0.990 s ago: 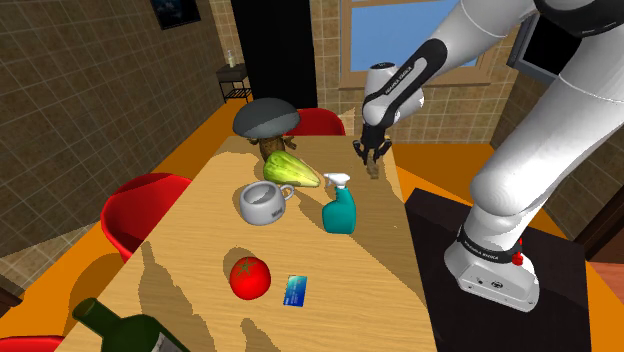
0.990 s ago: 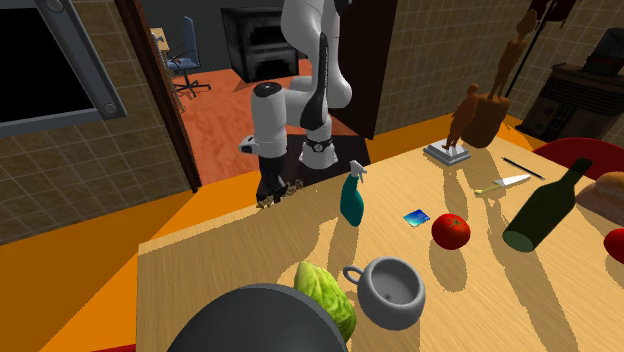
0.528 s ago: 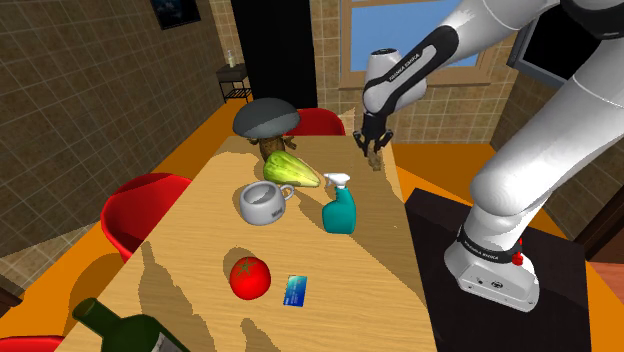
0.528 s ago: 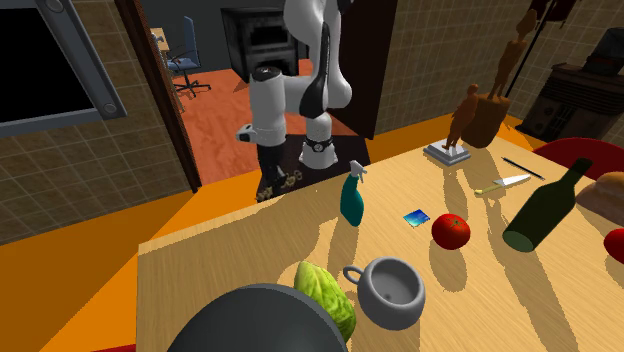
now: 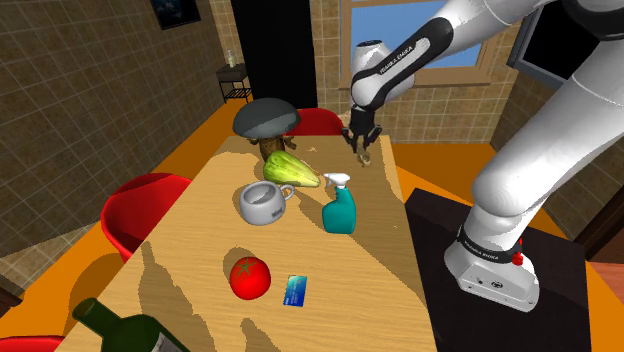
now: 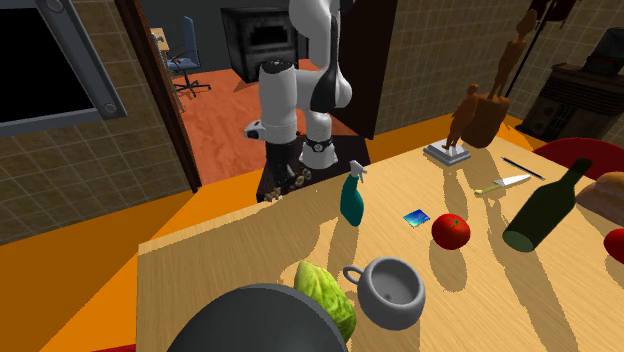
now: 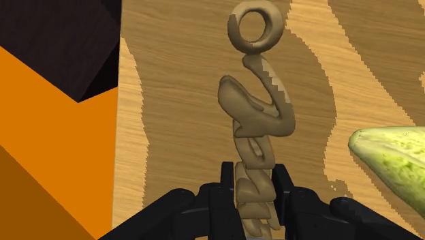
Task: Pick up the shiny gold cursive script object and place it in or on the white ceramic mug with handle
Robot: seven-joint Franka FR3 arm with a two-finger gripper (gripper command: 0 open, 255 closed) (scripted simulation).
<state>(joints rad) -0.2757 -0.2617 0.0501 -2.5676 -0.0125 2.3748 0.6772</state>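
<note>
Shoulder view: the black gripper (image 5: 362, 140) hangs above the far end of the wooden table (image 5: 350, 270), its jaws drawn narrow and clasping the gold cursive script object (image 5: 366, 153), which dangles below the fingers. The pale grey mug (image 5: 263, 203), empty and upright, sits at about eight o'clock from the gripper, well apart from it. A teal spray bottle (image 5: 340, 207) stands at roughly six o'clock from the gripper, and a green lettuce (image 5: 290, 170) lies at one o'clock from the mug, just beside it. At six o'clock from the mug is a red tomato (image 5: 250, 277), with a small blue card (image 5: 295, 291) at the tomato's three o'clock and a dark green bottle (image 5: 120, 325) lying at its eight o'clock. In the second exterior view the gripper (image 6: 285, 180) holds the script object (image 6: 287, 187) over the table's edge nearest the stand; the mug (image 6: 392, 292) lies between four and five o'clock from it and the spray bottle (image 6: 352, 197) at three o'clock. In the wrist view both fingers (image 7: 222, 194) press the sides of the script object (image 7: 255, 123), whose looping letters stretch away from the gripper (image 7: 253, 176) and end in a ring, with the wood grain beyond and the lettuce (image 7: 391, 163) off to one side.
</note>
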